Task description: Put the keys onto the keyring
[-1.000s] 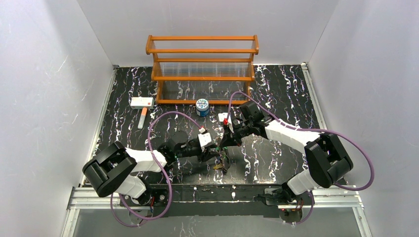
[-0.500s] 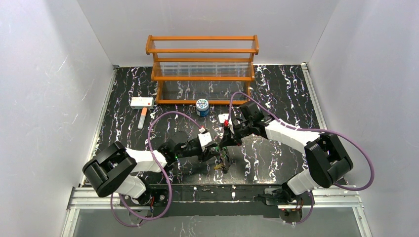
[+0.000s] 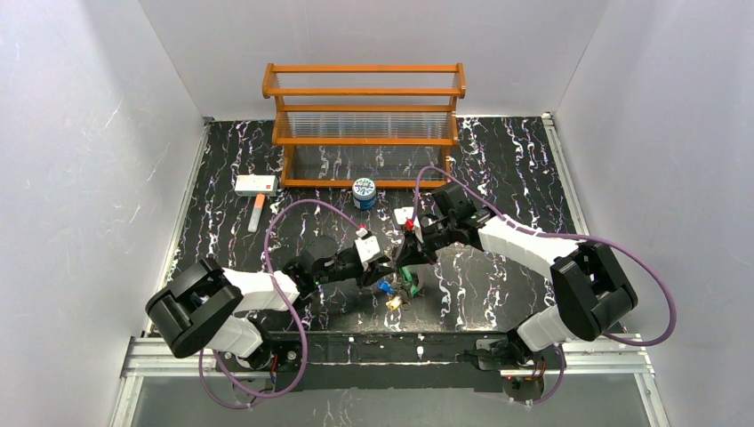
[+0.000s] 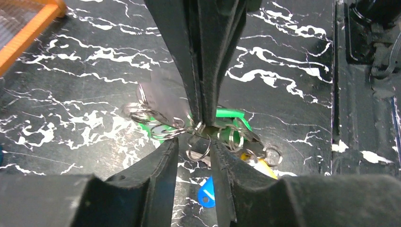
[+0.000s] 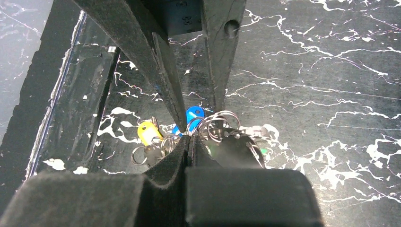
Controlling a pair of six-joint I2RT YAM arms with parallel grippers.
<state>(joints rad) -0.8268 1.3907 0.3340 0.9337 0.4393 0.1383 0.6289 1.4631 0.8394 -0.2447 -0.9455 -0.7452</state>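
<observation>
Left wrist view: the right gripper reaches in from above, its jaws pressed together on the knot of wire rings, probably to steady the bunch for threading. The left gripper shows a narrow gap with 1 small ring between its jaws; I cannot tell if it grips. The keys fan out behind the right jaws. A pale flat piece left of them may be the keyring. The print on the can is too small to read.

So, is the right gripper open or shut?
Shut: the right gripper shows no gap between its fingers, which pinch the keys by their rings.
</observation>
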